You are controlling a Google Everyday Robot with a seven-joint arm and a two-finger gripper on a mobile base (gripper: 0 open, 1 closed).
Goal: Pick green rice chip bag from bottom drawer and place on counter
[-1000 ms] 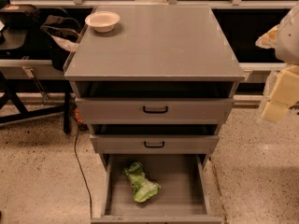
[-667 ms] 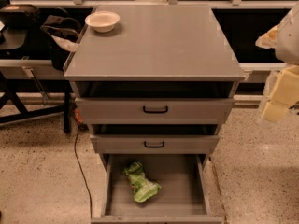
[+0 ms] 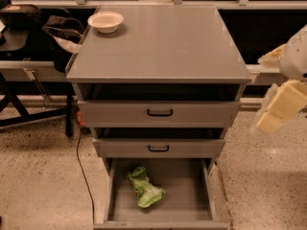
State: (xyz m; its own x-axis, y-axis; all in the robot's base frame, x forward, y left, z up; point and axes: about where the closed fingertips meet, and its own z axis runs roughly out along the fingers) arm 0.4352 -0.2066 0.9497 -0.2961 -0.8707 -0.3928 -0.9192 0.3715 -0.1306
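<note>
So basically only the claw changes vs a sec ago, shifted and turned a bit, the rest of the scene sits the same. The claw hangs at the right edge of the view, off to the side of the cabinet at abt top-drawer height, well apart from everything it needs. Can't tell if it's apart or together, it's just pale blocky bits half out of shot, but the bag isn't in it. The green rice chip bag lies crumpled on the floor of the bottom drawer, left of centre, clear of the side walls afaict. That drawer is already pulled out, so no opening step needed imo. The counter has plenty of bare space, only a white bowl at the back left corner. So the pick hasn't really started: I'd guess the claw needs to come left and way down into the drawer, w/o clipping the middle drawer above it
</note>
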